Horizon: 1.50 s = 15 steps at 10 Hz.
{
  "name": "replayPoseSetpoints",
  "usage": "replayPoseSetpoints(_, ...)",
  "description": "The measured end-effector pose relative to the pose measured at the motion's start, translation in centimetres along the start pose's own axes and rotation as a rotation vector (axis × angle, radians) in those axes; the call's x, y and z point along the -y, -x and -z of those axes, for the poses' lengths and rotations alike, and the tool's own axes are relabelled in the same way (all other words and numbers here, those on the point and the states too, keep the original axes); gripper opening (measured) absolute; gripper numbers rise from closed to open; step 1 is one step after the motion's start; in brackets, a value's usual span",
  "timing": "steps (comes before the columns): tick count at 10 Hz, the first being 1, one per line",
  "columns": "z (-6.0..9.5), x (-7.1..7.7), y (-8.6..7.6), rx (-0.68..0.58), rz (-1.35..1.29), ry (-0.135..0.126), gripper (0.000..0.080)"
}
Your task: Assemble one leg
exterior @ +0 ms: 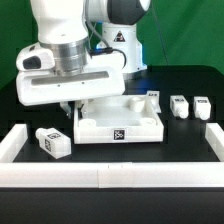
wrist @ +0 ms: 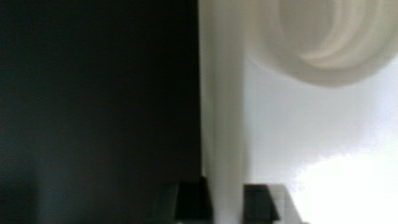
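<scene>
A white square tabletop (exterior: 120,125) with marker tags on its sides lies in the middle of the black table. My gripper (exterior: 72,108) is down at its corner on the exterior view's left. In the wrist view the tabletop's thin white edge (wrist: 228,120) runs straight between my two dark fingers (wrist: 192,203), and the gripper (wrist: 228,203) is shut on it. A round screw socket (wrist: 347,40) shows in the white surface beside the edge. One white leg (exterior: 50,142) lies at the front on the exterior view's left, apart from the gripper.
Three more white legs (exterior: 180,106) lie in a row on the exterior view's right of the tabletop. A low white wall (exterior: 100,178) runs along the front and up both sides of the table. The robot's base (exterior: 115,45) stands behind.
</scene>
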<state>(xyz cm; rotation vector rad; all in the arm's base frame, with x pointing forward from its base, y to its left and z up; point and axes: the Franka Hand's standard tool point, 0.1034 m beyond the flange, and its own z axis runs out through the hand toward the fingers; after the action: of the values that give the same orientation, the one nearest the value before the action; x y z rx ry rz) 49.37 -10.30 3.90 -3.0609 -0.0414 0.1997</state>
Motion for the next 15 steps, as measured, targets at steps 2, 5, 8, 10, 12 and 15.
replayPoseSetpoints(2, 1.2, 1.3, -2.3, -0.013, -0.035, -0.007, 0.0052)
replayPoseSetpoints(5, -1.2, 2.8, -4.1, -0.009, -0.072, 0.004, 0.0052)
replayPoseSetpoints(8, -1.8, 2.7, -3.8, -0.009, -0.072, 0.009, 0.0052)
replayPoseSetpoints(10, -1.9, 2.8, -3.8, -0.009, -0.074, 0.009, 0.0052)
replayPoseSetpoints(12, -2.1, 4.8, -4.9, -0.018, -0.089, 0.011, 0.0052)
replayPoseSetpoints(15, -2.1, 7.6, -7.7, -0.036, -0.125, 0.012, 0.0052)
